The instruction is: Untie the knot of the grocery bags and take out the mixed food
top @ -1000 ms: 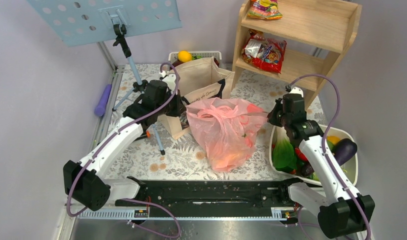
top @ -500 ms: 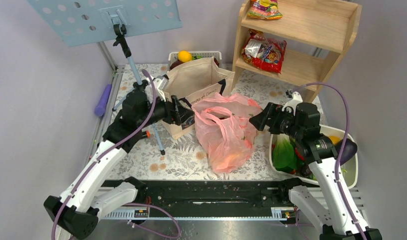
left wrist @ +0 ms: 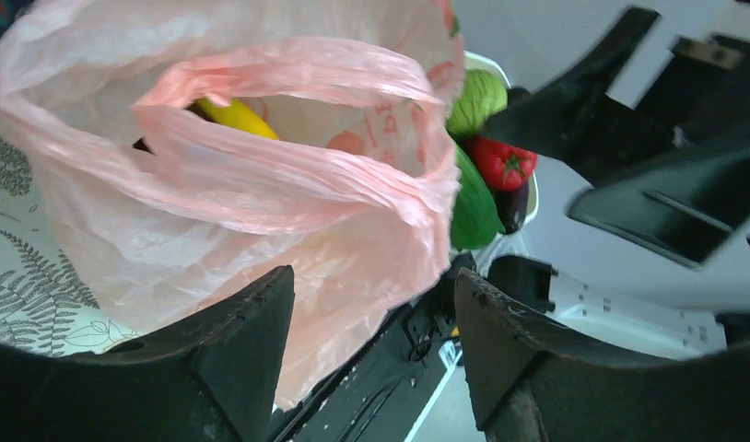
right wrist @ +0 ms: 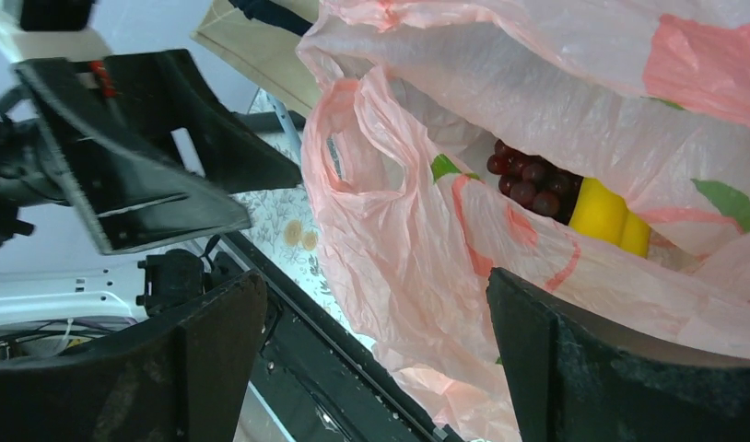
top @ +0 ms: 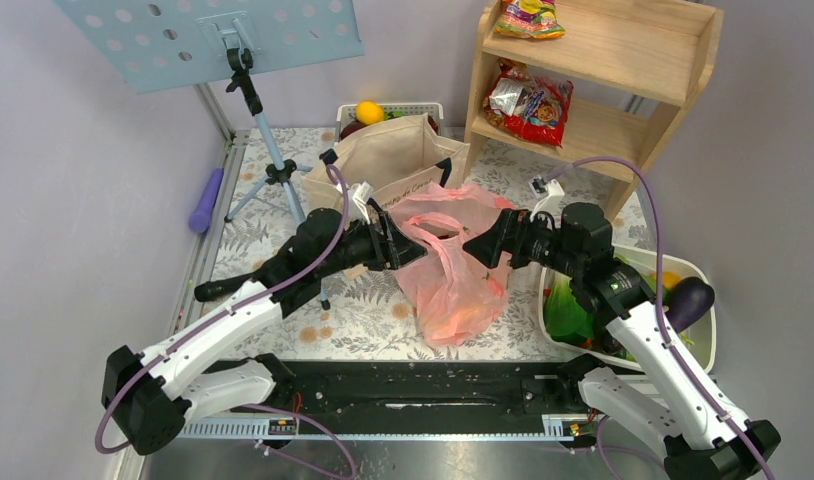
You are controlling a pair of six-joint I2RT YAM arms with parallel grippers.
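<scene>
1. Pink grocery bag (top: 448, 280) slumps on the floral worktop (top: 353, 325) just in front of the beige canvas tote (top: 393, 155). Its crumpled top reaches the tote's front edge and its mouth gapes.
2. From above, only the bag's outline and pale film can be seen. The left claw (top: 413, 248) is in front of the tote's right half and the right claw (top: 480, 245) is off its right corner, pointing at each other across the bag's mouth.
3. The left wrist view looks inside, where a banana (left wrist: 235, 115) lies under a handle band (left wrist: 288, 78) stretched across the opening. The left claw (left wrist: 373, 276) is spread wide, with the bag's lower fold seen between the fingers and nothing pinched. I cannot tell whether it touches the plastic.
4. The right wrist view shows a grape bunch (right wrist: 528, 180) touching the banana (right wrist: 606, 216), and a loose handle loop (right wrist: 357, 157). The right claw (right wrist: 376, 276) is also spread wide and grips nothing.
5. A white tub (top: 711, 340), right of the tote and nearer the arms, holds green vegetables (left wrist: 473, 203), a red tomato-like piece (left wrist: 502, 164) and an eggplant (top: 688, 300).
6. A wooden shelf (top: 603, 50) with a snack packet (top: 531, 105) stands right of the tote. A basket (top: 423, 106) holding a yellow-orange fruit (top: 369, 112) sits behind it, and a music stand (top: 208, 35) rises to its left.
7. Each claw blocks part of the other's wrist view, and the bag's film veils the remaining contents.
</scene>
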